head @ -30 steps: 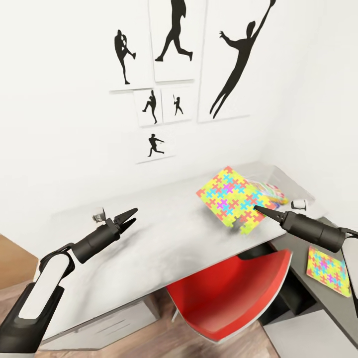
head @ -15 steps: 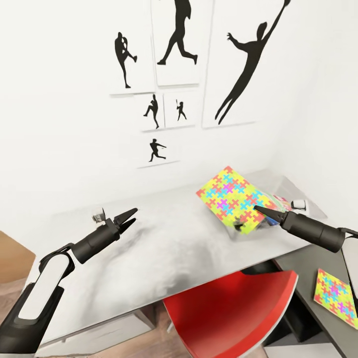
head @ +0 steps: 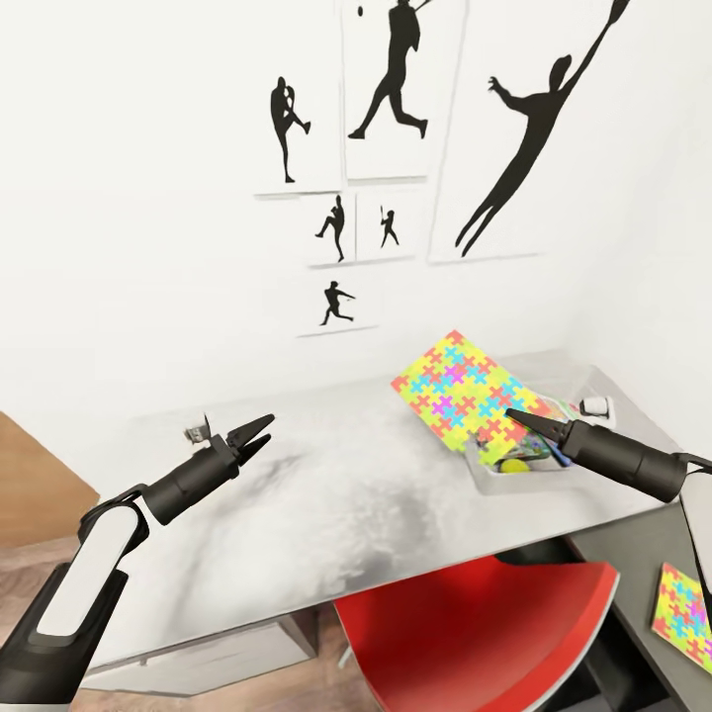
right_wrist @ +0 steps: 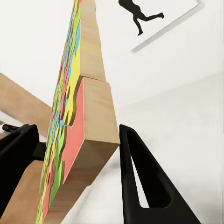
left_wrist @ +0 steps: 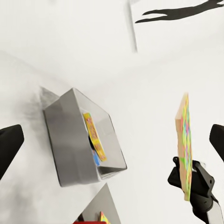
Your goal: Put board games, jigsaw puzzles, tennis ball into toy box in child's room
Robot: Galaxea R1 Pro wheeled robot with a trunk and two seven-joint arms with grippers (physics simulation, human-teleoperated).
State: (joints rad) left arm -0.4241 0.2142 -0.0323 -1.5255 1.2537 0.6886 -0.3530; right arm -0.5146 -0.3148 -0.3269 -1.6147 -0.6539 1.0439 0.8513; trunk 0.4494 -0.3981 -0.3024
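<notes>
My right gripper [head: 514, 417] is shut on a corner of a multicoloured jigsaw puzzle [head: 453, 394], holding it tilted in the air over the table [head: 346, 494], just left of the toy box [head: 534, 479]. In the right wrist view the puzzle [right_wrist: 79, 121] stands edge-on, clamped between the black fingers [right_wrist: 137, 177]. A tennis ball [head: 513, 465] and printed game boxes [head: 539, 450] lie inside the toy box [left_wrist: 77, 144]. A second jigsaw puzzle [head: 684, 603] lies flat on the dark wing at the right. My left gripper [head: 255, 435] is open above the table's left part, with nothing in it.
A red chair [head: 475, 633] is tucked under the table's front edge. Baseball silhouette pictures [head: 396, 89] hang on the white wall. Wood floor [head: 40, 475] shows at left.
The whole view has shifted, so wall pictures and table slid to the right. Both arms keep their pose, the puzzle still gripped. The toy box's inside with the tennis ball has come into sight.
</notes>
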